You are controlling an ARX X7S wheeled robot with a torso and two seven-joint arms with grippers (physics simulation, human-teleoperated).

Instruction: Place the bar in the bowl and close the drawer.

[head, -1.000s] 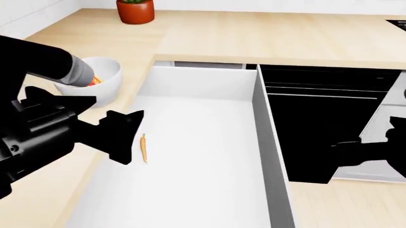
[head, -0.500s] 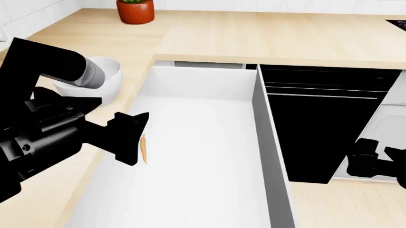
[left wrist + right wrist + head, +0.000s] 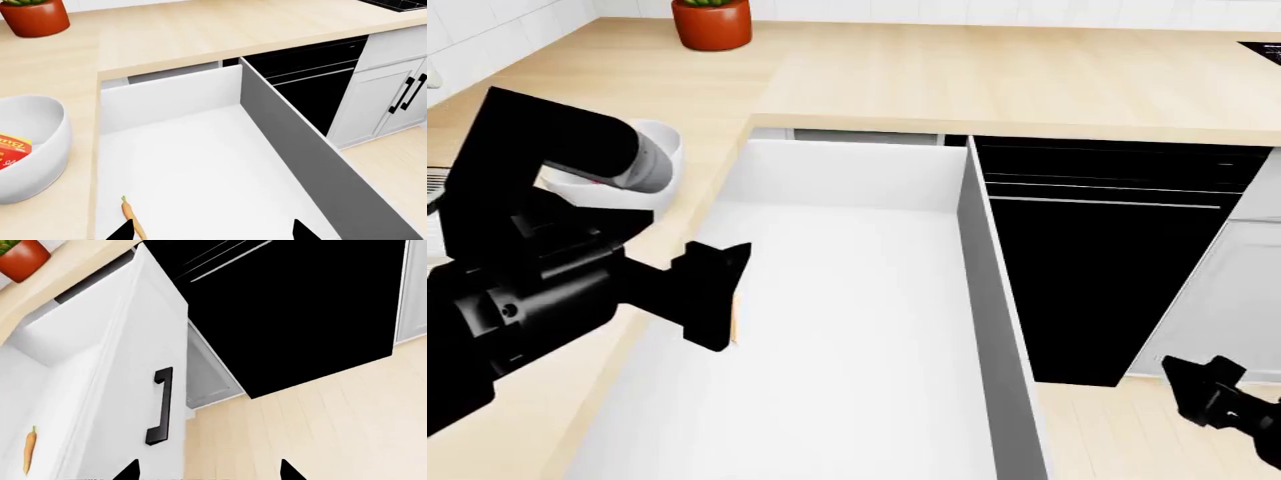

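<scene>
A: Head view first. What do you have at the left of the frame?

B: Your left gripper [image 3: 714,295], matte black and blocky, hangs over the left edge of the drawer [image 3: 868,330]. Its wrist view shows two black fingertips [image 3: 123,231] far apart at the bottom edge with nothing between them, so the jaws stand wide.

A: And the bar?

B: The bar [image 3: 12,150] lies in the bowl [image 3: 40,145], at the left edge of the left wrist picture: a flat red packet with a yellow border and pale lettering, tilted against the glossy white curved wall. In the head view your forearm covers most of the bowl [image 3: 665,150].

A: The drawer?

B: Pulled out, a wide box with smooth white floor and walls and a grey outer side. A thin orange sliver [image 3: 133,222] lies on its floor near the left wall. The right wrist view shows its black bar handle [image 3: 160,407].

A: Right arm?

B: Your right gripper [image 3: 1214,395] sits low at the lower right, over pale wood-plank flooring. Its tips [image 3: 127,471] show wide apart and empty.

A: Anything else?

B: A terracotta pot [image 3: 711,22] on the light wooden counter [image 3: 988,70], at the top left.
</scene>
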